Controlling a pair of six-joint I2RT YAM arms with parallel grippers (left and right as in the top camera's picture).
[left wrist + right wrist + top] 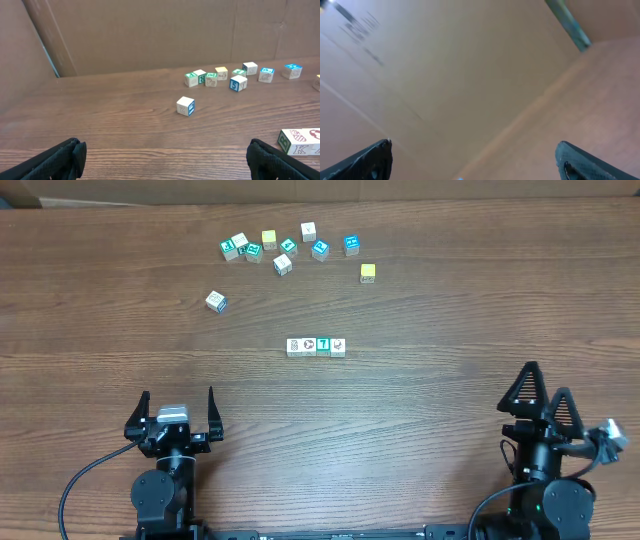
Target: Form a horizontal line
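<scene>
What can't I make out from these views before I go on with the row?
- Overhead: prints on the row and the loose cubes are too small to read.
- Left wrist: the right edge cuts off the row; only one end shows.
- Right wrist: blurred, aimed at the cardboard wall; no cubes in it.

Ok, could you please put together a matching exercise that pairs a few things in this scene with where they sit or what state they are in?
Things:
1. left gripper
2. horizontal line of four cubes
3. lone white cube
4. lone yellow cube

Places or states:
A. farthest left of all cubes
B. open and empty, at the near side
C. central, cubes side by side
D. farthest right of all cubes

Pairs: 1-B, 2-C, 3-A, 4-D
</scene>
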